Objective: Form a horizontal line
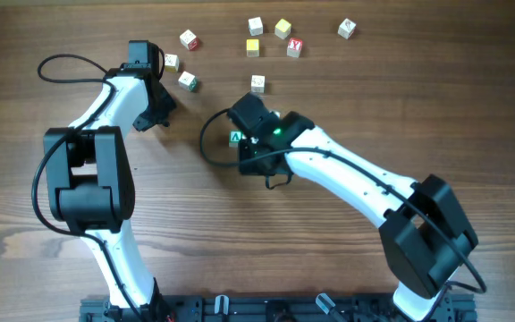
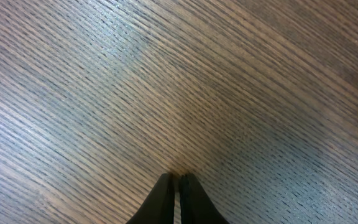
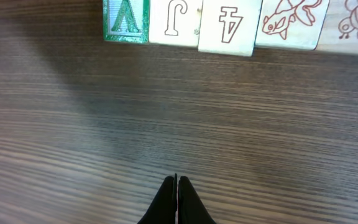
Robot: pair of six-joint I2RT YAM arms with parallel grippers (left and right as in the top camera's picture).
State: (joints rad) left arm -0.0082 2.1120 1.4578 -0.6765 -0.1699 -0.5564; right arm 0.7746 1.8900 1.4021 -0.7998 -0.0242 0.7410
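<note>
**Operator:** When I look through the right wrist camera, the horizontal line lies across the top of the view. It is five pale cubes side by side on the surface, with the long axis running left to right.

**Supervisor:** Which end is green?

**Operator:** I see the green-faced cube at the left end, its white mark upside down to me. After it come a J, a 4, a fish and a rounded creature cut off by the frame edge. The one with the 4 sits a touch lower than its neighbours. All seem to touch.

**Supervisor:** And the hands?

**Operator:** My right hand is closed and empty, over bare wood, near the row but apart from it. My left hand is closed too, gripping nothing. From overhead my right arm hides most of the row, and loose cubes lie scattered beyond it.
</note>
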